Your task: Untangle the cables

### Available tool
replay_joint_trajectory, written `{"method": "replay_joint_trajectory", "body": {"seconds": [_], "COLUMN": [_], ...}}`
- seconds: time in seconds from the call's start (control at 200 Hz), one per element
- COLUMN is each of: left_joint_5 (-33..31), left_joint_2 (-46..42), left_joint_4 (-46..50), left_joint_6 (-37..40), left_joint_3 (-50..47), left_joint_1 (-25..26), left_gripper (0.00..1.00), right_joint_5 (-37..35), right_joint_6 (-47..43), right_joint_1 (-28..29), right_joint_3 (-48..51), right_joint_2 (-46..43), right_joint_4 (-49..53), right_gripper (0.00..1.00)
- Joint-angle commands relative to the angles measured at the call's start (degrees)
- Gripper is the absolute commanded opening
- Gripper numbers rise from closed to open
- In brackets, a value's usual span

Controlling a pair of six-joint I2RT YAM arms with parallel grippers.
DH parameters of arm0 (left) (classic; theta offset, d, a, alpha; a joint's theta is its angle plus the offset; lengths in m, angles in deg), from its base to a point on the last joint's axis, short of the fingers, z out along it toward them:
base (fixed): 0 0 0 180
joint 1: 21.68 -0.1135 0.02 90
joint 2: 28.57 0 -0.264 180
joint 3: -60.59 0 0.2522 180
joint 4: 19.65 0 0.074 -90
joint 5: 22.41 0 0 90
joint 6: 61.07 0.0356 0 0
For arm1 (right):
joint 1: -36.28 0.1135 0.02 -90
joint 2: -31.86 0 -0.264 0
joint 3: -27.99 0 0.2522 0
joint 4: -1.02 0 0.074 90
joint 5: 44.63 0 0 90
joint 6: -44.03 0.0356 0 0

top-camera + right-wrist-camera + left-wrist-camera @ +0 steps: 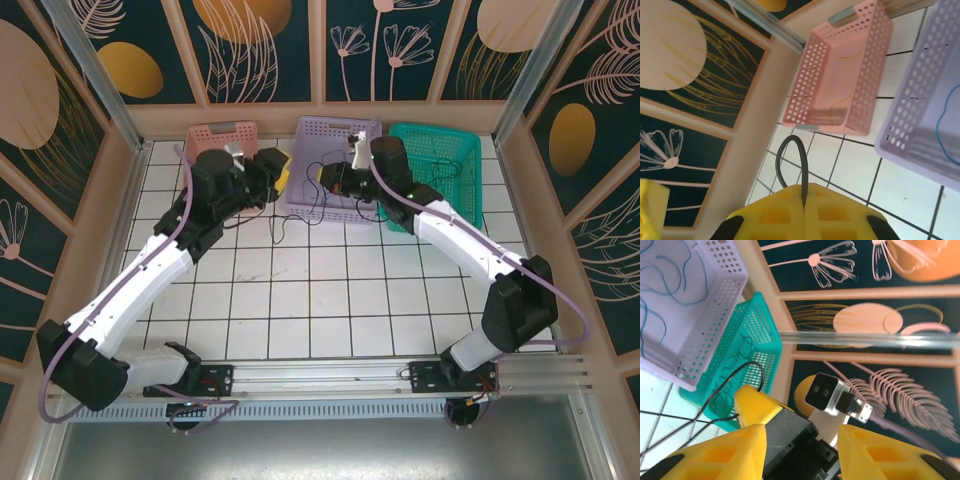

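At the lavender basket (303, 150), on its pink-basket side, my two tools meet tip to tip.

- Right gripper (803, 191): fingers pressed together on a black cable (790, 155), pinched in the seam, its loop arching up off the pads.
- Left gripper (800, 437): fingers apart, with nothing between them that I can make out. My right tool's yellow tip sits just ahead of the gap.
- Table (300, 300) just in front of the basket: dark strands (278, 228) hang over the near wall and trail onto the tiles.
- Inside the basket: blue cables (670, 275) in loose squiggles.
- Teal basket (765, 335), on the other side: thin greenish wires (742, 352).
- Pink basket (865, 75): a yellowish strand (852, 56).

Step, as I judge it: one black strand is being drawn clear of the tangle, with a second hold not yet made.

Next move calls for my left fingers to close on that strand just beside the right grip. Then both tools draw apart slowly, so any knot loosens rather than cinches. I cannot tell where the knot sits.
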Motion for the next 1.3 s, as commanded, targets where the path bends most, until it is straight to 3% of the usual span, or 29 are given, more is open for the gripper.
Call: {"method": "replay_joint_trajectory", "body": {"seconds": [0.0, 0.15, 0.485, 0.646, 0.951, 1.136, 1.296], "left_joint_5": [1.54, 5.11, 13.43, 11.72, 9.97, 9.87, 4.58], "left_joint_2": [2.43, 4.02, 6.14, 8.12, 10.28, 11.04, 11.49], "left_joint_4": [9.34, 8.98, 3.08, 9.44, 8.96, 8.35, 14.04], "left_joint_6": [19.92, 29.3, 34.97, 40.44, 43.57, 44.34, 48.42], "left_joint_3": [5.12, 4.87, 1.46, 2.86, 3.49, 3.04, 4.55], "left_joint_1": [-0.43, -0.45, -0.31, -0.32, -0.32, -0.32, -0.39], "left_gripper": [0.42, 0.4, 0.41, 0.41, 0.42, 0.33, 0.06], "right_joint_5": [9.45, 15.04, 20.8, 22.7, 26.14, 26.66, 24.75], "right_joint_6": [-2.66, -2.52, -2.88, -2.05, -2.9, -3.59, -8.6], "right_joint_1": [-2.19, -4.3, -5.11, -5.29, -5.28, -5.66, -5.77], "right_joint_3": [-4.89, -6.78, -10.22, -10.03, -10.55, -10.67, -13.78], "right_joint_2": [1.09, 2.41, 5.47, 5.65, 6.01, 5.99, 6.81], "right_joint_4": [5.13, 9.07, 13.64, 12.59, 13.74, 14.31, 20.63], "right_gripper": [0.0, 0.0, 0.0, 0.0, 0.0, 0.0, 0.0]}}
